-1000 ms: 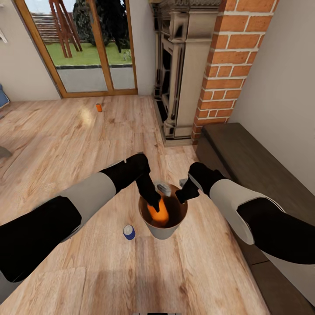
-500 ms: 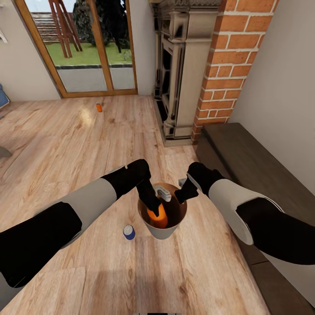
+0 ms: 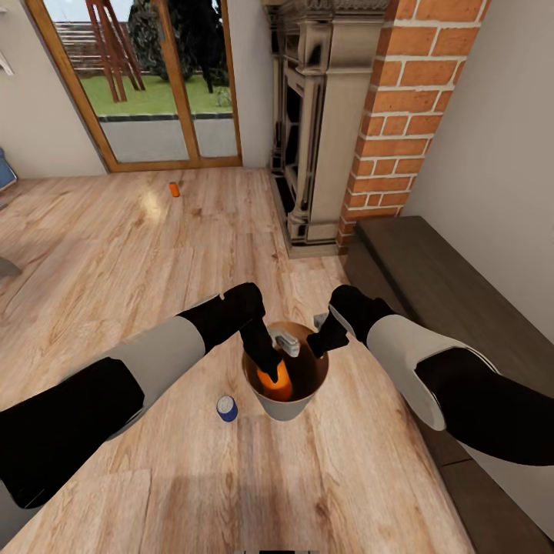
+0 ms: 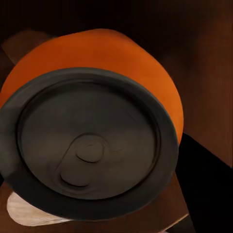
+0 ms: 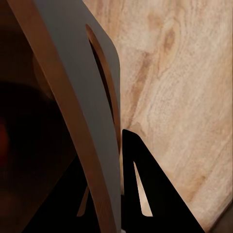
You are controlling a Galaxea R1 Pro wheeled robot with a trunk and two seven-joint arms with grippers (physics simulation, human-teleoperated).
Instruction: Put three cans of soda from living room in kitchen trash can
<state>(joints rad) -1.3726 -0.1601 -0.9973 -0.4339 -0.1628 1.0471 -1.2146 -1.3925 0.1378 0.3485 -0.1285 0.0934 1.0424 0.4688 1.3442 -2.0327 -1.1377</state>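
Left end effector (image 3: 269, 368) grips the orange soda can (image 3: 275, 377) inside the pale tapered bin (image 3: 286, 404); right end effector (image 3: 317, 344) pinches the bin's rim.

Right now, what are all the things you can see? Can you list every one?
Soda cans: three; one orange inside the trash can, one blue upright on the floor beside it, one orange far off near the glass doors.
Trash can: one, pale grey outside, copper-brown inside; on the wood floor, between the arms.
Fireplace: one, grey surround beside orange brick; ahead.
Glass doors: wood-framed, garden behind.
Bench: one, dark brown; along the right wall.
Left pincer: black, reaching into the trash can at the can.
Right pincer: black, at the trash can's rim.
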